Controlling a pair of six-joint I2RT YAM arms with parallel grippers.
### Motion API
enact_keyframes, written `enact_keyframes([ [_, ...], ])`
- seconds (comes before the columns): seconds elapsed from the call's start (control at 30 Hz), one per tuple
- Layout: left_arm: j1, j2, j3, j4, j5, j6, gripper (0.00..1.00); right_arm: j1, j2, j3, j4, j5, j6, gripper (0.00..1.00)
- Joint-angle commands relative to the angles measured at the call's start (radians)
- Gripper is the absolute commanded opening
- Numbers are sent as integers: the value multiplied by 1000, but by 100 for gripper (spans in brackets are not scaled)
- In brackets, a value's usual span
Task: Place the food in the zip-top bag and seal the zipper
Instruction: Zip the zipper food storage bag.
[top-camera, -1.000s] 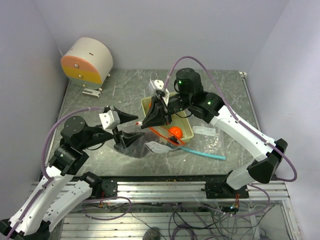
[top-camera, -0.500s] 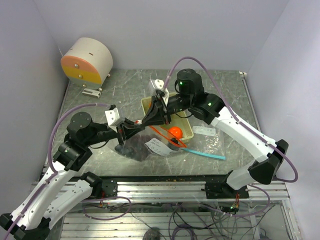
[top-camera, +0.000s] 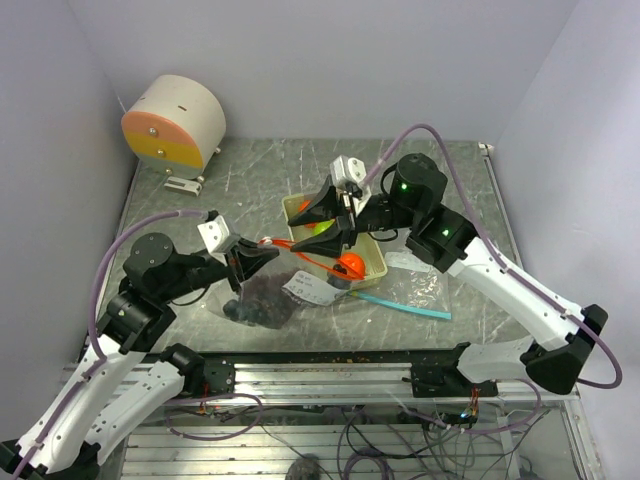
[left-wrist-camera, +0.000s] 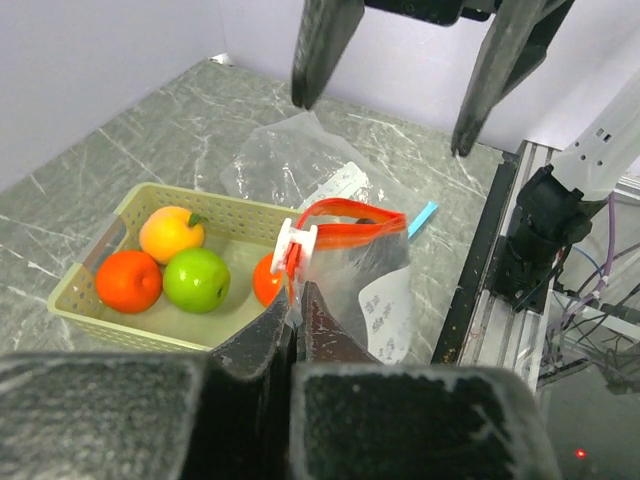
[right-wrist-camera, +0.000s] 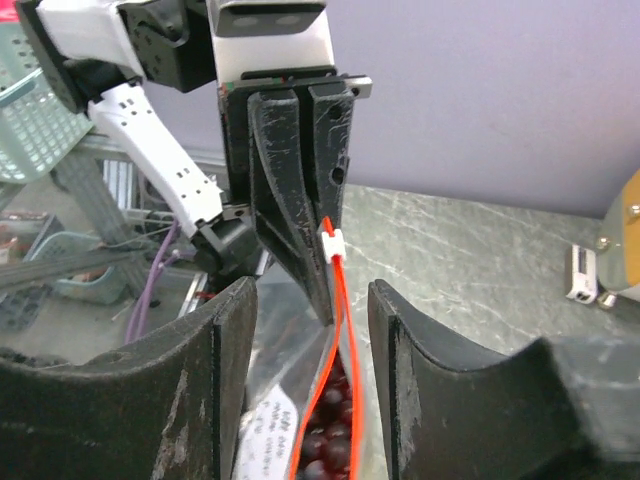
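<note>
The zip-top bag (top-camera: 270, 298) hangs lifted by its mouth, with dark purple grapes (right-wrist-camera: 332, 440) inside. My left gripper (top-camera: 258, 252) is shut on the bag's edge just below the white slider (left-wrist-camera: 297, 240) of the red-orange zipper (left-wrist-camera: 345, 208). My right gripper (top-camera: 322, 226) stands open with one finger either side of the zipper (right-wrist-camera: 340, 330), touching nothing. A teal strip (top-camera: 402, 303) lies on the table. In the pale basket (left-wrist-camera: 95, 262) sit orange (left-wrist-camera: 168, 232), red-orange (left-wrist-camera: 128, 280) and green (left-wrist-camera: 197, 279) food, and a red-orange piece (top-camera: 350, 265) shows by the bag.
A cream drum with an orange face (top-camera: 175, 120) stands at the back left. Crinkled clear plastic with a white label (top-camera: 408, 262) lies right of the basket. The metal rail (top-camera: 330, 375) runs along the near edge, and walls close in three sides.
My left gripper moved in and closed on the bag's mouth edge. My right gripper opened, let go of the bag and rose a little.
</note>
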Motion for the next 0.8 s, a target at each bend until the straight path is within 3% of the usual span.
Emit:
enact_keyframes([
  [0.0,2,-12,26,35,-24,-32,7,3,-18,-52,189,94,82,48],
  [0.13,2,-15,26,22,-37,-40,7,5,15,-50,233,82,117,55],
  [0.5,2,-21,26,22,-51,-44,7,63,119,15,178,83,104,55],
  [0.6,2,-24,22,24,-54,-44,7,68,120,12,188,68,109,52],
  [0.77,2,-28,19,25,-56,-47,7,68,125,16,177,53,105,28],
])
